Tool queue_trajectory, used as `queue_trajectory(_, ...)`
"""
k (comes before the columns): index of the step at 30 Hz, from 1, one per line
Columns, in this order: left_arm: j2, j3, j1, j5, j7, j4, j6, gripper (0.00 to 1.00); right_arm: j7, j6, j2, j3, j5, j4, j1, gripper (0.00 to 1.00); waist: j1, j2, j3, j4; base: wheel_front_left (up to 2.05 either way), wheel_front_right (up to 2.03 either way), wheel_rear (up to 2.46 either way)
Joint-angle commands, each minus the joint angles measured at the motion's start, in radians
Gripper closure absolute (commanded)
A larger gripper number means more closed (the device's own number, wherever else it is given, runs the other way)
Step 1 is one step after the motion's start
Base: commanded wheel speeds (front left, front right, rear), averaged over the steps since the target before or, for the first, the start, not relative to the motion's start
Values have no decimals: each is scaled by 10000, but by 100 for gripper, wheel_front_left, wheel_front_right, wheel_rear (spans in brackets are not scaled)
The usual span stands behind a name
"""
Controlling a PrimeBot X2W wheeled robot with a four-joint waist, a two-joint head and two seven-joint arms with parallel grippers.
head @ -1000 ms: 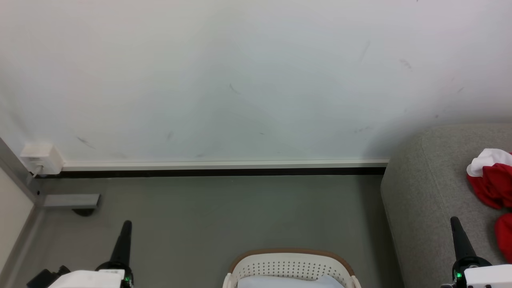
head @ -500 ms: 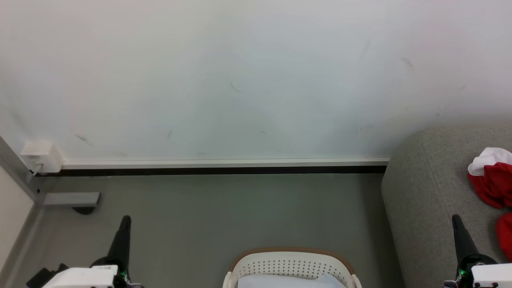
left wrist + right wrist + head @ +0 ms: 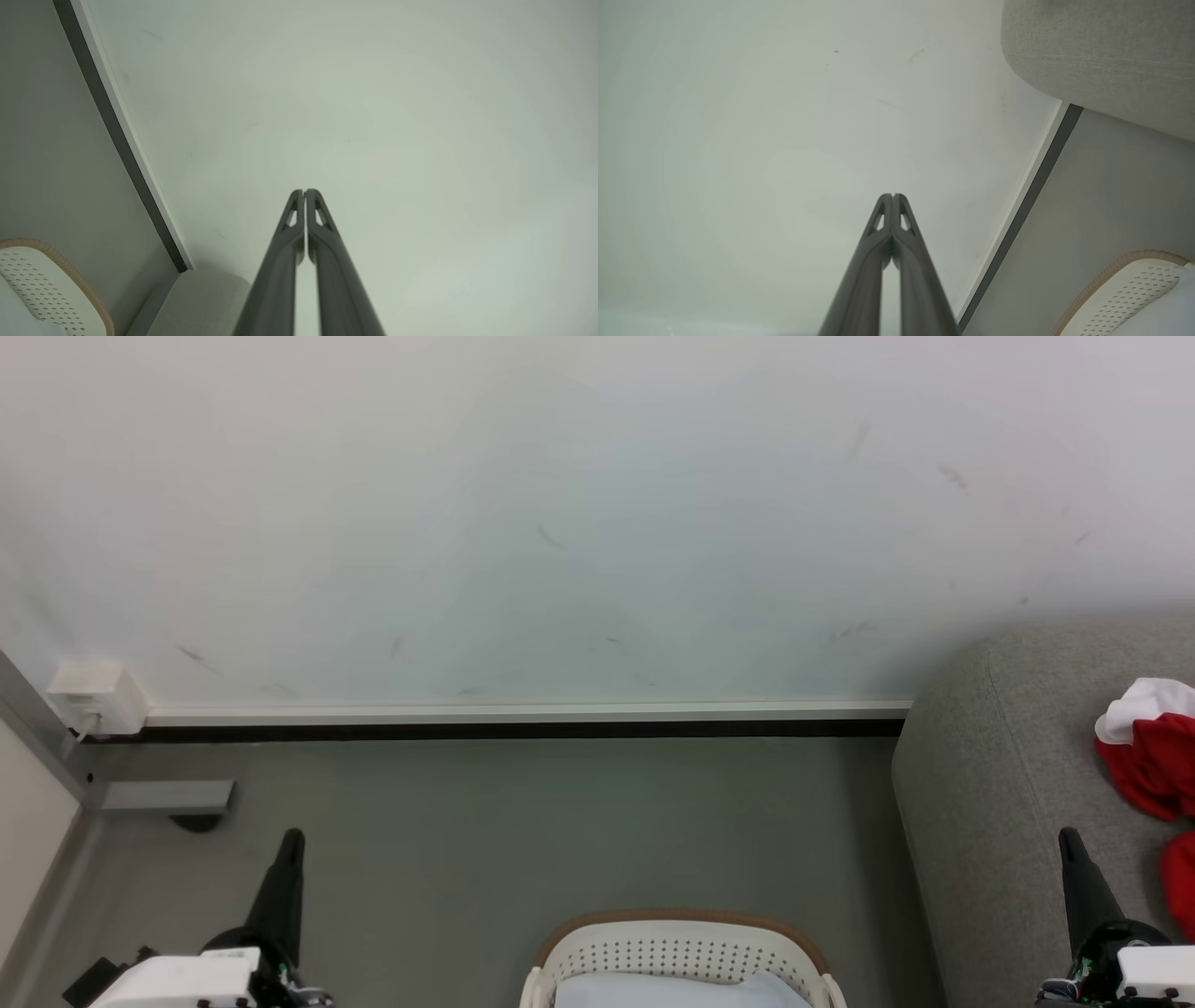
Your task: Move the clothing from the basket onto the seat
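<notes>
Two hands: left hand (image 3: 290, 847) and right hand (image 3: 1070, 845), long dark fingers pressed together tip to tip, nothing pinched.
Left hand: raised over bare grey floor (image 3: 523, 821), well left of the basket (image 3: 681, 922), aimed toward the pale wall (image 3: 560, 523).
Right hand: raised in front of the rounded end of the seat (image 3: 980, 784), close to the grey upholstery.
Basket: cream, perforated, tan-rimmed, on the floor between the two hands and mostly cut off by the bottom edge of the head view; something pale lying inside, impossible to identify.
Clothing (image 3: 1153, 770): bright red with white trim, lying on the seat at the far right; second red piece (image 3: 1178, 887) just below it, partly out of frame, near the right hand.
Seat: light grey sofa, just right of the basket, backed against the wall.
Stage, as judged: transfer close to done, perhaps done; depth of the basket hidden.
Risk one: calling the job finished with a garment left low in the basket, owing to the cropped head view.
Risk two: brushing the sofa's end or dragging the lower red piece off the cushion, owing to the right hand's closeness.
Risk three: shoving fabric down instead of gripping it, or catching a fingertip in a hole and tipping the light basket, by reaching in with fingers closed.
</notes>
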State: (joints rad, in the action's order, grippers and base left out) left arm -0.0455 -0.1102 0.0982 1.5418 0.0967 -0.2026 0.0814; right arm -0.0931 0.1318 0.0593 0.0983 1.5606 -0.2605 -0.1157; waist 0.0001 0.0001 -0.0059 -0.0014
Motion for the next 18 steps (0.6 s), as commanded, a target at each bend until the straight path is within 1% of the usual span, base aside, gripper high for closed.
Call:
queue_trajectory(1,-81,-49,120,277,73,63,-3,100,-64,-19,-7,60,152,35,-114,100,-1,-1,5,1,0,0,0)
queue_trajectory(9,-84,-86,143,783,210,102,-9,100,-210,-21,-38,140,621,49,-145,100,-1,-1,41,11,0,0,0)
queue_trajectory(18,-82,-82,138,758,214,96,-10,100,-157,-21,-20,119,587,49,-143,100,-1,-1,42,11,0,0,0)
